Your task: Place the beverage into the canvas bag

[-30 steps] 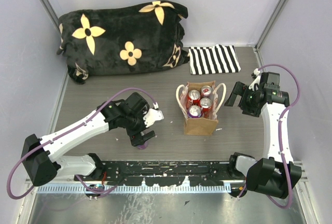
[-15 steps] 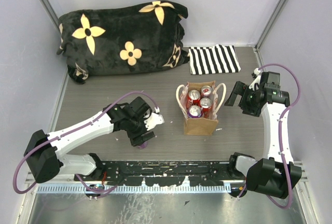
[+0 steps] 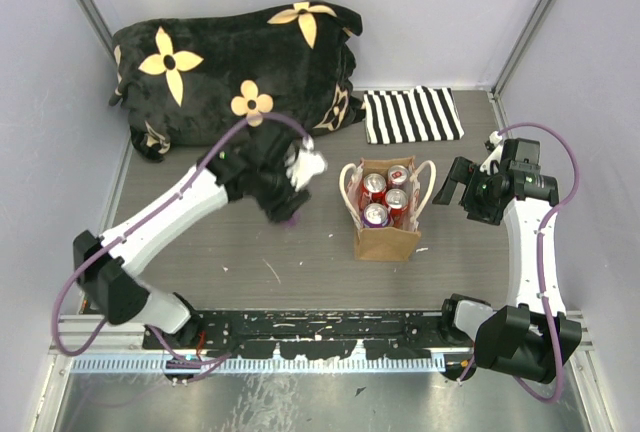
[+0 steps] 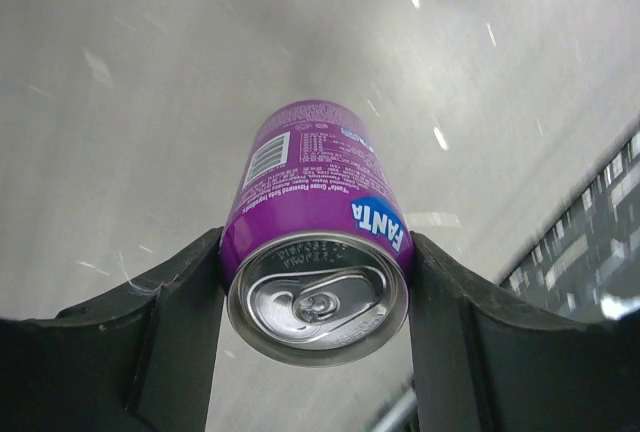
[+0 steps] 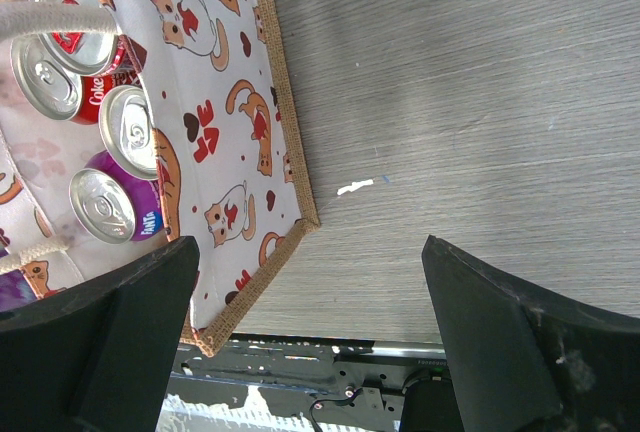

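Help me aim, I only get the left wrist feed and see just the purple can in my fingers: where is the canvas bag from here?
Observer: From above, the canvas bag stands upright to the right of the left gripper and its purple can.
Operator: Any room inside?
Observer: Four cans stand in it, filling most of the opening.
Operator: Is the other gripper in my way?
Observer: The right gripper is open and empty, beside the bag's right side.
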Controlling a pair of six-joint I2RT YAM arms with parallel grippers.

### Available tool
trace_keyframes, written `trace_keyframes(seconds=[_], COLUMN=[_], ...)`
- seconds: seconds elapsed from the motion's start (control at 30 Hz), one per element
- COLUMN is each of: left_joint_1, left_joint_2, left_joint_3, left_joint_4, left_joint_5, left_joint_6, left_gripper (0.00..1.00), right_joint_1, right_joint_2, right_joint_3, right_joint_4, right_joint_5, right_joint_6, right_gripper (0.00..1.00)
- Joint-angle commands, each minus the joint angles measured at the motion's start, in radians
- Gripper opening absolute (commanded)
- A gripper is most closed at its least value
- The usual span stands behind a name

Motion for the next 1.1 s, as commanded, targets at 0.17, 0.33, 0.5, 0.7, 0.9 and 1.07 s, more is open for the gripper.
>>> trace_keyframes(seconds=[0.17, 0.33, 0.5, 0.7, 0.9, 1.07], left_joint_1=[0.089, 0.07, -0.043, -0.195, -0.273, -0.309], left_joint_2=[0.332, 0.543, 0.568, 0.498, 0.498, 0.508], left_joint_3=[0.813, 1.258, 1.279, 1.029, 0.917, 0.843], left_joint_4=[0.058, -0.012, 0.053, 0.163, 0.205, 0.23], left_joint_5=[-0.059, 0.014, 0.052, 0.018, -0.027, -0.034], left_joint_6=[-0.034, -0.138, -0.16, -0.131, -0.119, -0.118], left_gripper=[0.0, 0.0, 0.0, 0.0, 0.0, 0.0], right_joint_1=[-0.004, -0.005, -0.005, -0.005, -0.004, -0.005], right_joint_2=[-0.034, -0.04, -0.042, -0.042, -0.042, -0.041], right_joint_3=[0.022, 0.025, 0.026, 0.032, 0.029, 0.029], right_joint_4=[0.014, 0.007, 0.002, -0.002, -0.002, -0.003], right_joint_5=[-0.014, -0.013, -0.01, -0.008, -0.006, -0.004], right_joint_6=[0.002, 0.003, 0.002, 0.001, 0.0, -0.004], right_gripper=[1.0, 1.0, 1.0, 1.0, 1.0, 1.0])
